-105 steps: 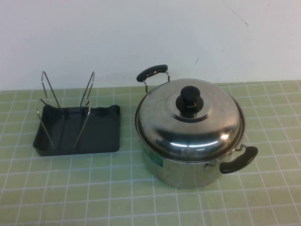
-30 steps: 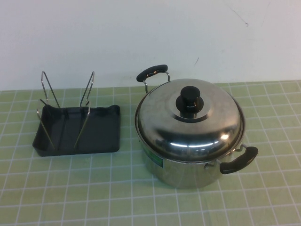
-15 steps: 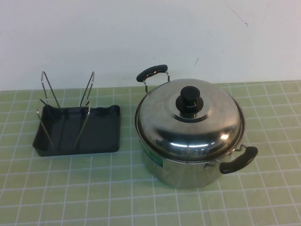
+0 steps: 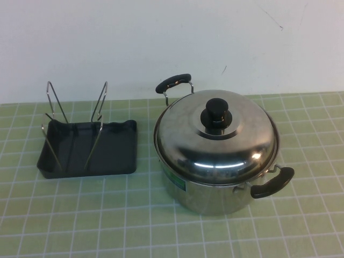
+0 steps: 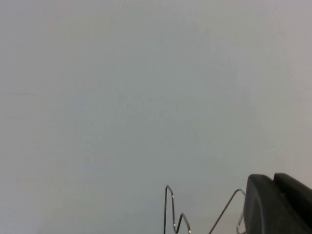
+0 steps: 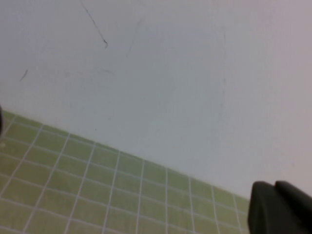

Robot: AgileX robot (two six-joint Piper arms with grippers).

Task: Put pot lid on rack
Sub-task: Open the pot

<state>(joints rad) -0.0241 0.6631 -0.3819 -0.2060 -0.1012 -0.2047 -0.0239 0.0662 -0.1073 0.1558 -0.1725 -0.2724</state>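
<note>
The pot lid (image 4: pixel 215 137) sits on the pot (image 4: pixel 207 188), right of the rack (image 4: pixel 86 145); neither left gripper (image 5: pixel 278 204) nor right gripper (image 6: pixel 278 207) shows clearly enough to tell its state, so pinch the knob (image 4: pixel 216 112) centrally, lifting straight

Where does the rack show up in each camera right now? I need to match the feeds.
High view: the rack stands left of the pot, which is still covered by the pot lid.
Left wrist view: only its wire loop tops show at the lower edge, beside the left hand's dark tip.
Right wrist view: not in it.
Shared landmark: the white wall.
</note>
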